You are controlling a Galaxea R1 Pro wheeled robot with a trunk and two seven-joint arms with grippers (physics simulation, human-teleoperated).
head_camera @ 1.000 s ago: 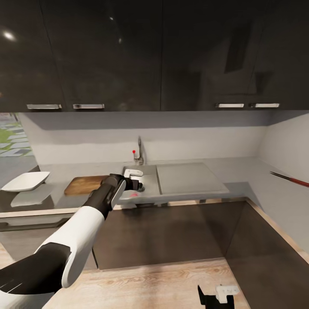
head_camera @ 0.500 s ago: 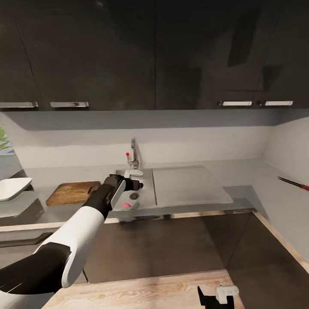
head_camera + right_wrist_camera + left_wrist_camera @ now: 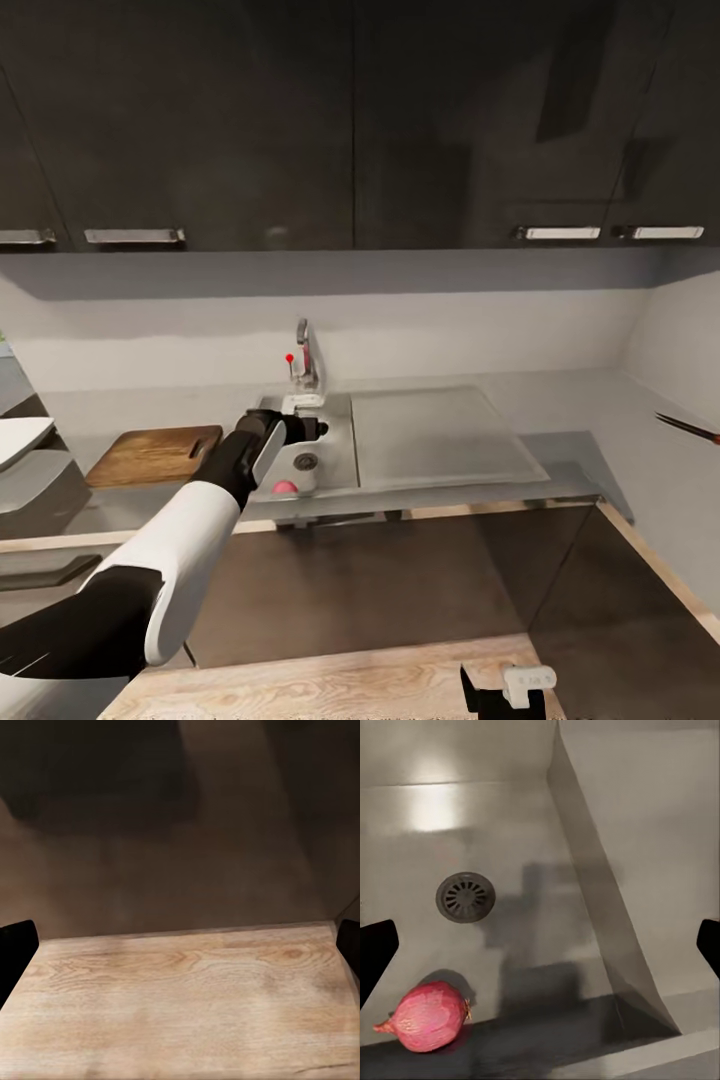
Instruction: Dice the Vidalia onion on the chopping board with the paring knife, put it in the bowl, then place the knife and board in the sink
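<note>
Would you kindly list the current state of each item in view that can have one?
onion: lying loose on the sink floor, not gripped
sink: holds the onion, no water showing
chopping board: flat on the countertop, bare
knife: lying on the countertop, untouched
left gripper: open, above the sink
right gripper: open, holding nothing

The left end effector [image 3: 322, 428] is held over the sink [image 3: 335, 470]. The Vidalia onion [image 3: 286, 488] is found in the basin before it, the chopping board [image 3: 152, 455] on the bench [image 3: 580, 410] to its left, the paring knife [image 3: 688, 428] far right.
</note>
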